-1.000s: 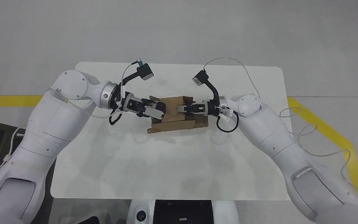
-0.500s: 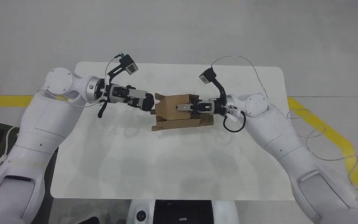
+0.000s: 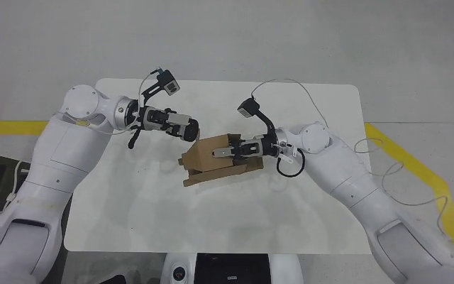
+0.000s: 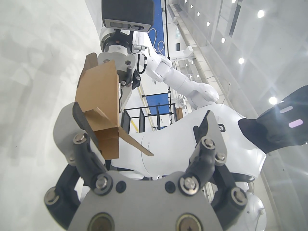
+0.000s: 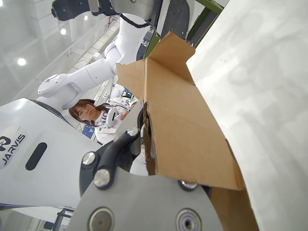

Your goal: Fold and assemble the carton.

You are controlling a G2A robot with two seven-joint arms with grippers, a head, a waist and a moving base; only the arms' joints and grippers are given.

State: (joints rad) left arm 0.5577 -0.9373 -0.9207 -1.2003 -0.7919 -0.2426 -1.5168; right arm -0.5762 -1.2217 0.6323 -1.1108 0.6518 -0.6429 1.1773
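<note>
1. The carton [image 3: 211, 160] is near the middle of the table [image 3: 298, 213]. It's a brown cardboard box that's only partly popped into shape, sitting skewed and tipped rather than flat and square.
2. The right gripper [image 3: 228, 151] has it. The fingers are pinched down on one side wall at the end nearest that arm, one finger inside the box and the other behind the cardboard. So that arm looks like the anchor here.
3. The left gripper [image 4: 144, 126] is spread wide with nothing in it, right up at the opposite end of the carton. One finger sits just beside the corner there, but I can't tell if it's actually touching cardboard.
4. A loose flap [image 4: 137, 144] sticks out at that open end, pointing into the gap between the left fingers.
5. I'd call this the squaring-up and flap-folding stage. The body is roughly a tube, the ends aren't closed and nothing is tucked.
6. My guess for the next move is that the left gripper catches or pushes that flap inward while the right keeps its clamp firm so the box doesn't swing. The wall is thin and held on one side only, so a hard shove could collapse the tube or twist it out of the grip.
</note>
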